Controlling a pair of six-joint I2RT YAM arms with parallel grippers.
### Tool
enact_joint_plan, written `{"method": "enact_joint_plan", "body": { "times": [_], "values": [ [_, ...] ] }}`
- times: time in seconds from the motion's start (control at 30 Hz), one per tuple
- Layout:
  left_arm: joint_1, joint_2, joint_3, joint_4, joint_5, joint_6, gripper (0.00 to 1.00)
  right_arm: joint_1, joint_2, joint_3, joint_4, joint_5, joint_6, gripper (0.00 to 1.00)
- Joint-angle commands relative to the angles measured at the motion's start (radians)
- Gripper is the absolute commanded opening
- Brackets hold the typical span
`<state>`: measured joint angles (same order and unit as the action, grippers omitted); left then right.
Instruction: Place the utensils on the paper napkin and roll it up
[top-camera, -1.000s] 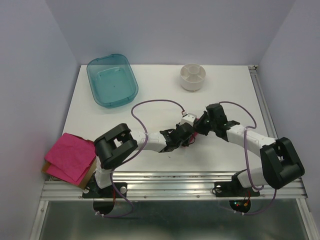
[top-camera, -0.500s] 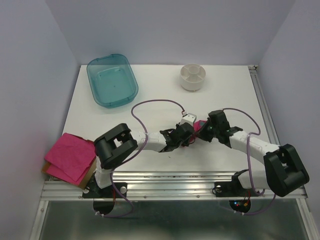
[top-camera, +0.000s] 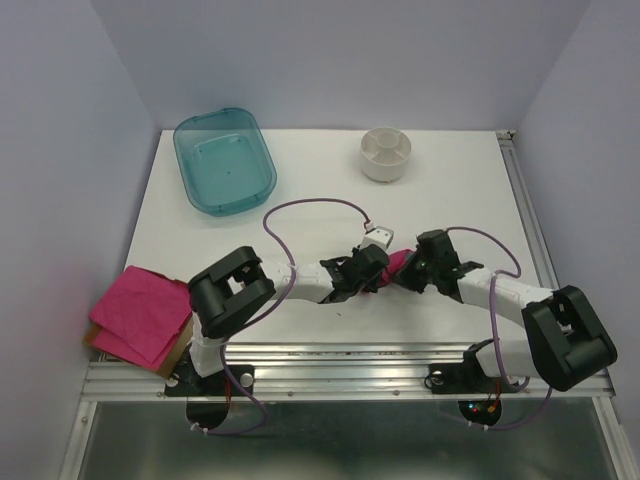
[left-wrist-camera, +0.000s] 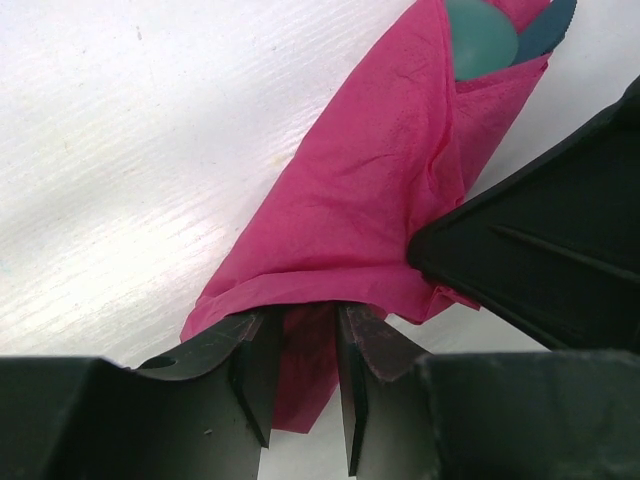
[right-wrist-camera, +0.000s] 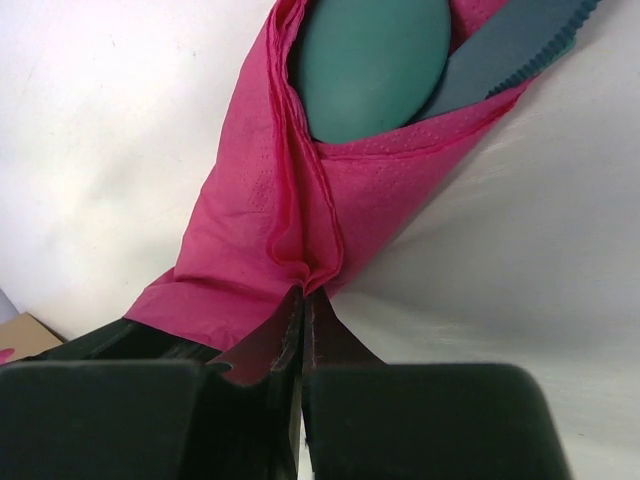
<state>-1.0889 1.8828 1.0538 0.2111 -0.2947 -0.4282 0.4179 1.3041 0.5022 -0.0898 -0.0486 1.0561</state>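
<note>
1. Counter (top-camera: 300, 190): white. The wrapped bundle lies near mid-front.
2. Napkin (left-wrist-camera: 360, 200): wound round the utensils (right-wrist-camera: 370, 65) into a loose, slanted tube, flat on counter. Judged: loading done, rolling at last stage, i.e. tighten + tidy.
3. Left pincer (left-wrist-camera: 305, 335): fingers part open, tucked at napkin's lower end.
4. Right pincer (right-wrist-camera: 302, 300): pressed together on a thin fold along napkin's side edge. Next prob. needs that flap tucked under w/o pulling the wrap open, then letting go gently. Thin paper, could tear.
5. Utensils: rounded bowl + serrated blade tip poke out top end. Handles hidden inside.
</note>
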Motion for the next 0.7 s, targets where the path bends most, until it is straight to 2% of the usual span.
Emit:
{"method": "enact_joint_plan", "body": {
  "times": [0.0, 0.23, 0.5, 0.63, 0.67],
  "values": [
    [0.012, 0.018, 0.020, -0.082, -0.009, 0.009, 0.38, -0.005, 0.009, -0.056, 0.005, 0.043, 0.024, 0.01],
    [0.011, -0.045, 0.005, -0.072, 0.043, 0.012, 0.36, -0.005, 0.035, -0.091, 0.050, 0.075, 0.048, 0.01],
    [0.011, -0.197, -0.025, -0.119, 0.085, 0.009, 0.25, -0.005, 0.095, -0.039, 0.048, 0.121, 0.028, 0.01],
    [0.011, -0.249, -0.038, -0.142, 0.054, 0.012, 0.27, -0.007, 0.124, -0.013, 0.067, 0.112, 0.012, 0.01],
    [0.009, -0.269, -0.040, -0.150, 0.031, 0.020, 0.37, -0.007, 0.130, -0.004, 0.068, 0.108, 0.007, 0.01]
  ]
}}
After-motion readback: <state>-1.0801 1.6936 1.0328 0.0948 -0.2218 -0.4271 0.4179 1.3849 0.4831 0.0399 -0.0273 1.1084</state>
